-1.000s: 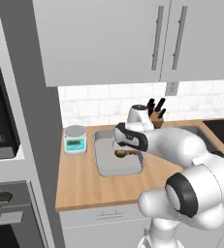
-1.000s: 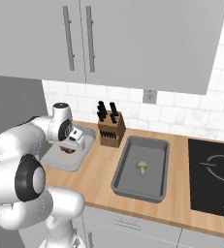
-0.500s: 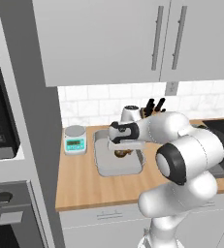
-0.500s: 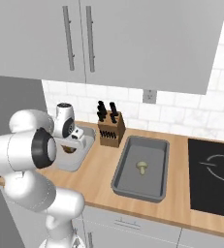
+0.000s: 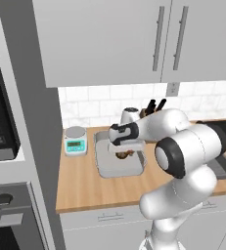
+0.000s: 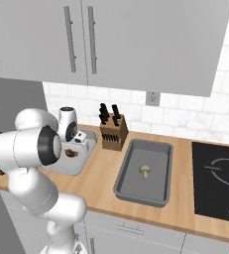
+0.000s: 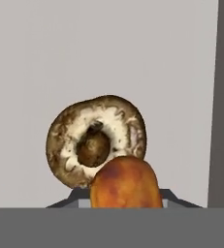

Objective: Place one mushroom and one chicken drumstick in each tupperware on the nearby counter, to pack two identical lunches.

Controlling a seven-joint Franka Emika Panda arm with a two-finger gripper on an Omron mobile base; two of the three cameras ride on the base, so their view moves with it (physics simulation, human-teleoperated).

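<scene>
Light-brown wood makes up the desk [image 6: 101, 178], which runs under white wall cabinets and ends at a tall grey oven column on the left; bare wood lies along its front edge. The light grey tupperware [image 5: 115, 166] sits near that left end, the darker grey tupperware [image 6: 144, 172] further right beside the black stovetop [image 6: 220, 181], with a knife block [image 6: 113, 134] behind the gap between them. A small scale [image 5: 75, 141] stands just left of the light tupperware. The gripper [image 5: 124, 152] hangs low over the light tupperware, its jaws drawn in on a chicken drumstick [image 7: 125, 184], orange-brown and rounded. The hand view alone shows the brown mushroom [image 7: 96, 140] lying underside up on the pale floor, just past the drumstick. The right base view alone shows a pale tan mushroom [image 6: 145, 171] upright in the darker tupperware.
</scene>
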